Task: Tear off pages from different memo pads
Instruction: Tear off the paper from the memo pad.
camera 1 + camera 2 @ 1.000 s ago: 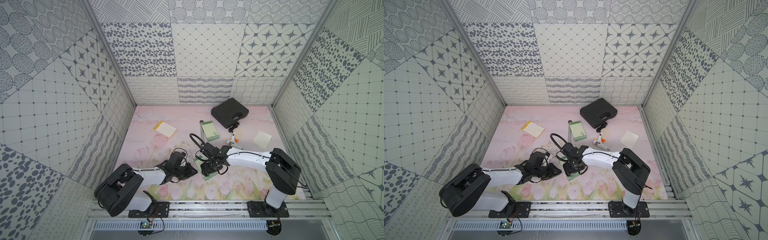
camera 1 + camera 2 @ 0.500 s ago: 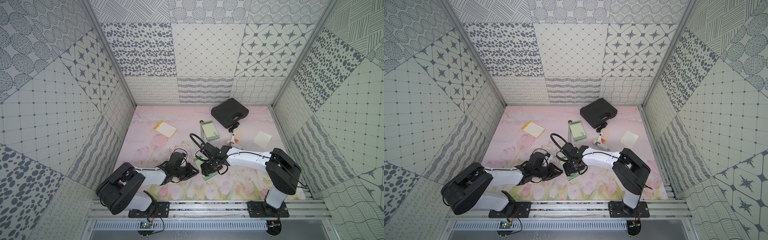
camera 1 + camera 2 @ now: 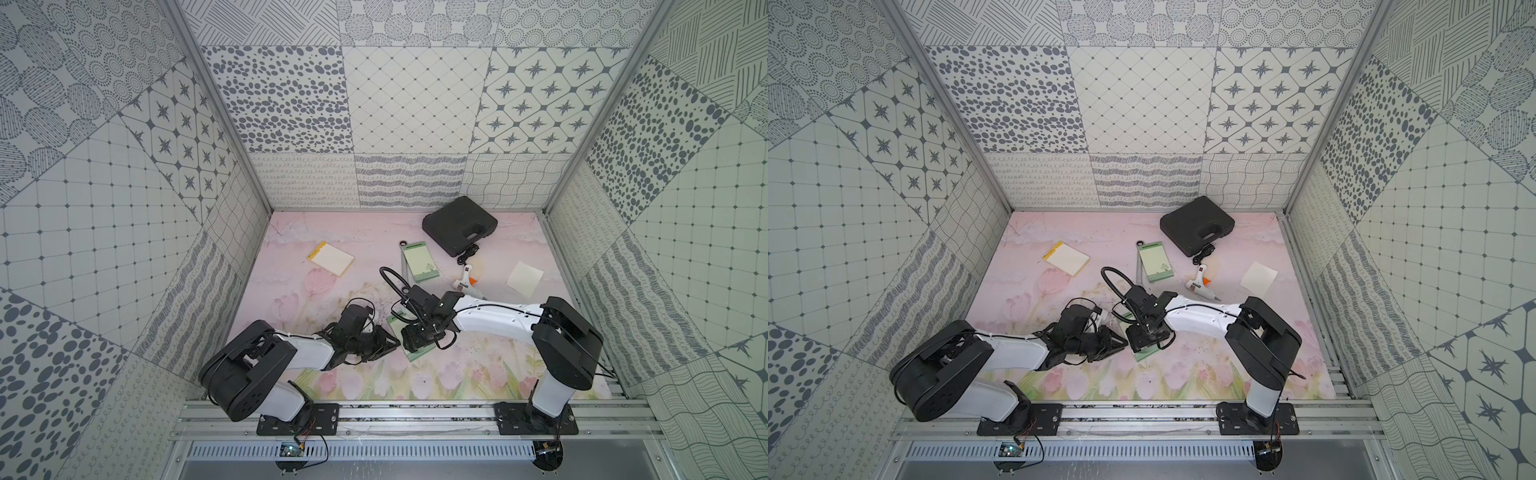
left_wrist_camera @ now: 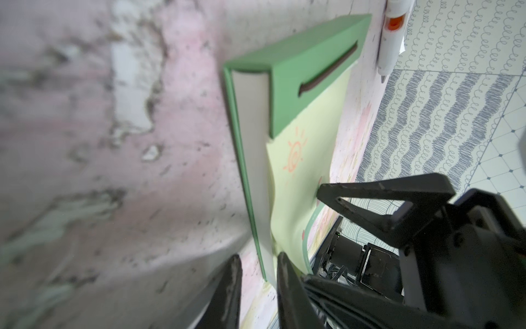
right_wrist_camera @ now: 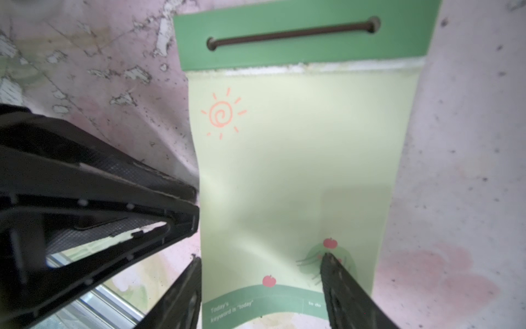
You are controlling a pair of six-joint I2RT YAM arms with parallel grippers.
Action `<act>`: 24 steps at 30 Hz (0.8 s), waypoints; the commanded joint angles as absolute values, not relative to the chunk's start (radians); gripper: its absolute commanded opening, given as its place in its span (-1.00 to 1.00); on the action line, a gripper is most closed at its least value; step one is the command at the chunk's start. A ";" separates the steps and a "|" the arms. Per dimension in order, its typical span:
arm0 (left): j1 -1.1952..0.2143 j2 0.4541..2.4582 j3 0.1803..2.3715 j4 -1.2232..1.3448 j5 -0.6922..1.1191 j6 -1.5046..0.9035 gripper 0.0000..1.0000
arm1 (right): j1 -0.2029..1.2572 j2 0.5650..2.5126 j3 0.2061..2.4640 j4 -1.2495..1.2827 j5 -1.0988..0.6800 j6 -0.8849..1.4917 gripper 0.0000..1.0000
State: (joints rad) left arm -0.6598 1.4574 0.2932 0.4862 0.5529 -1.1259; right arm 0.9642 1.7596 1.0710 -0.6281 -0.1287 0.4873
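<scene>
A pale green memo pad [image 3: 420, 355] with a dark green band [image 5: 301, 34] lies front centre. Its top page [image 5: 299, 159] bows up off the stack. My right gripper [image 5: 262, 273] stands open over the pad's printed end. One of its fingertips [image 5: 327, 256] presses on the tree picture and the other sits at the pad's edge. My left gripper [image 4: 260, 284] reaches in low from the side. It is narrowly open, with the pad's corner [image 4: 263, 273] in the gap and one finger under the lifted page [image 4: 296, 185]. A second green pad [image 3: 420, 262] and a cream pad [image 3: 331, 258] lie farther back.
A loose cream page [image 3: 525, 278] lies at the right. A white glue gun [image 3: 469, 284] lies just behind my right arm, and a black case [image 3: 459, 224] stands by the back wall. Patterned walls close in three sides.
The left arm has edged slightly toward the pad and its jaws have parted a little. The right arm has stayed still on the pad.
</scene>
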 commanded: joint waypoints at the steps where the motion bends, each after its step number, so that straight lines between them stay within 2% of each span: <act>1: -0.664 1.485 0.286 0.413 0.527 -1.140 -0.51 | 0.979 1.859 0.984 -0.660 -0.219 0.511 0.33; 11: -0.664 1.532 0.304 0.421 0.531 -1.127 -0.44 | 0.979 1.864 0.976 -0.652 -0.228 0.506 0.34; 19: -0.665 1.597 0.316 0.451 0.538 -1.124 -0.28 | 0.979 1.864 0.979 -0.641 -0.233 0.478 0.56; 24: -0.666 1.645 0.318 0.490 0.546 -1.132 -0.23 | 0.979 1.842 0.980 -0.636 -0.220 0.452 0.57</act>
